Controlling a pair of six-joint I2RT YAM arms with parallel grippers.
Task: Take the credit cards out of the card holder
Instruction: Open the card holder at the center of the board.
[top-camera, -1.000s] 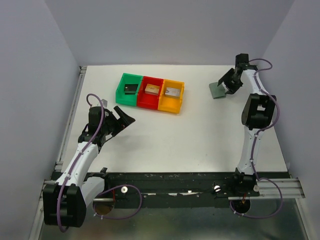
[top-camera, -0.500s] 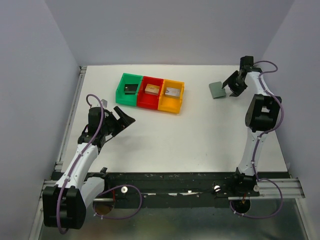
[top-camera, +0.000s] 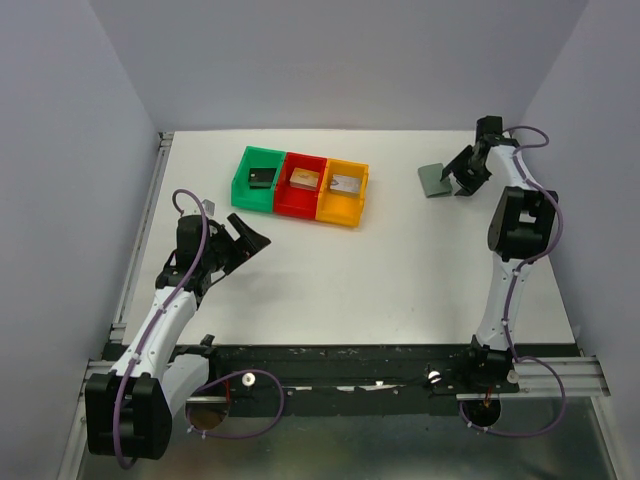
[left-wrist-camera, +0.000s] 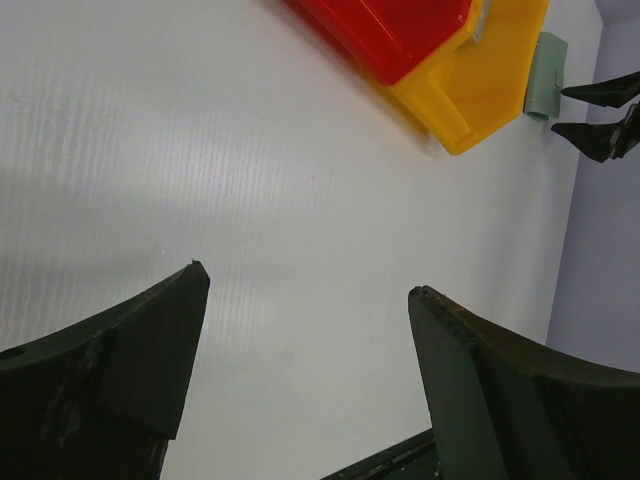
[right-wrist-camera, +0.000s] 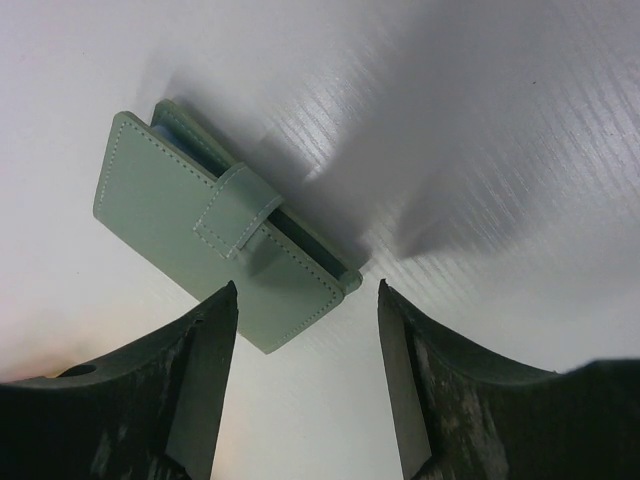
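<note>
The left hand (top-camera: 252, 232) hangs over the left side of the bench (top-camera: 380, 265) with its fingers spread wide, holding nothing. Toward the back, a green bin (top-camera: 256, 178), a red bin (top-camera: 304, 181) and an orange bin (top-camera: 343, 191) stand touching in a row. At the far right the card holder (top-camera: 434, 180) lies flat on the bench, folded shut with its tab across. The right hand (top-camera: 456, 177) is just beside its right edge, fingers apart and empty.

the grey-green card holder (top-camera: 434, 180) lies flat and folded shut at the far right of the white table (top-camera: 400, 270), its stitched closing tab (right-wrist-camera: 237, 210) wrapped over the top face.
</note>
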